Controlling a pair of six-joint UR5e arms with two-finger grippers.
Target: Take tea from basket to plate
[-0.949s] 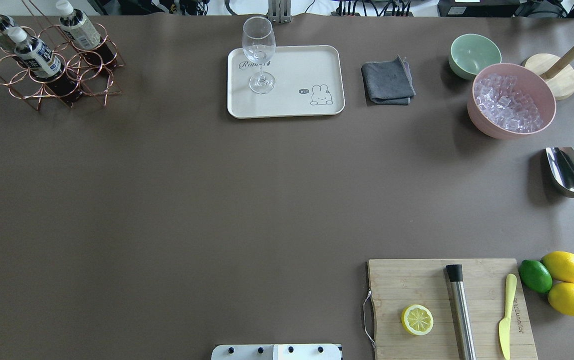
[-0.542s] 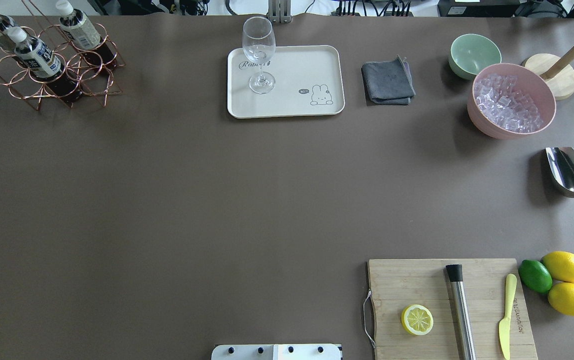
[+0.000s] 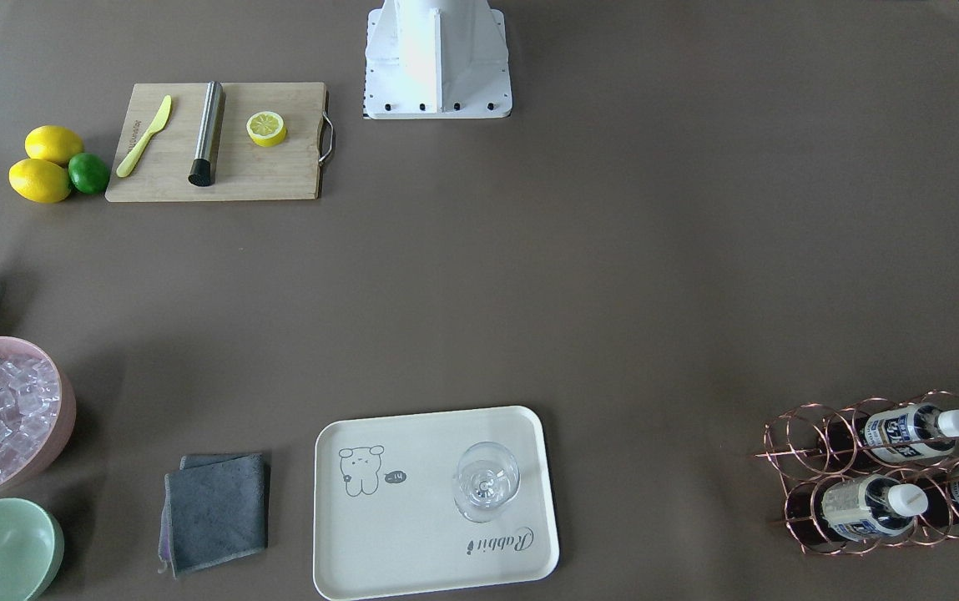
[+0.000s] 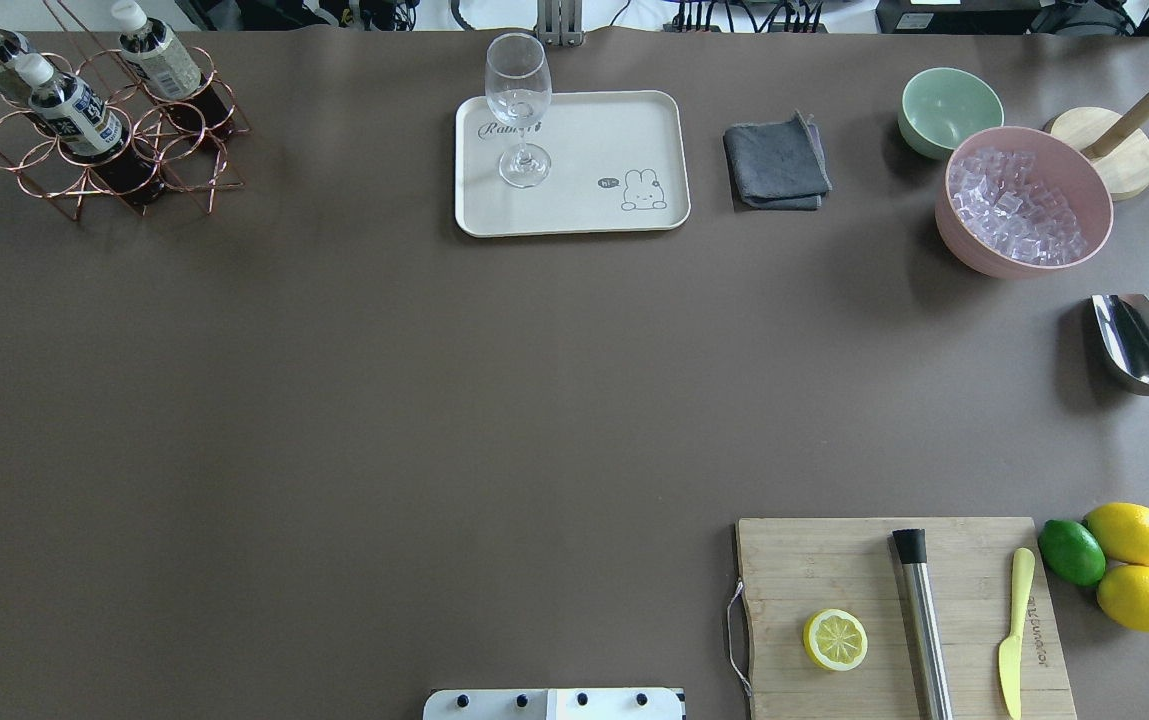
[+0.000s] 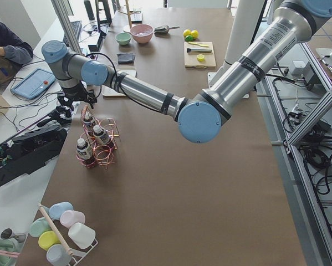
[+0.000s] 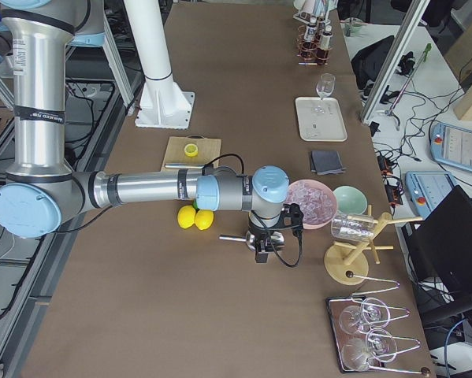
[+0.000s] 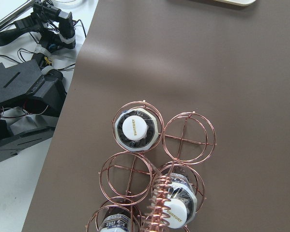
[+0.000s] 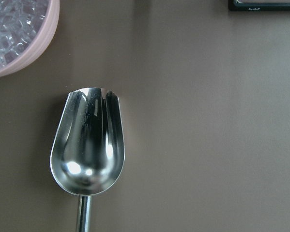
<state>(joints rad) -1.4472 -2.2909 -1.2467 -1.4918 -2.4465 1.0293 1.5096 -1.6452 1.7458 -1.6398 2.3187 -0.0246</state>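
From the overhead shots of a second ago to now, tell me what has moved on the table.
Nothing visibly changed in the overhead view. The three tea bottles stand in the basket as before, and the plate holds only the wine glass, in the same spot.

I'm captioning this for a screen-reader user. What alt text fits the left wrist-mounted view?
A top-down view of a copper wire basket holding three tea bottles, with two ring cells in view empty. The basket sits on a brown table near its edge, and black equipment lies beyond that edge.
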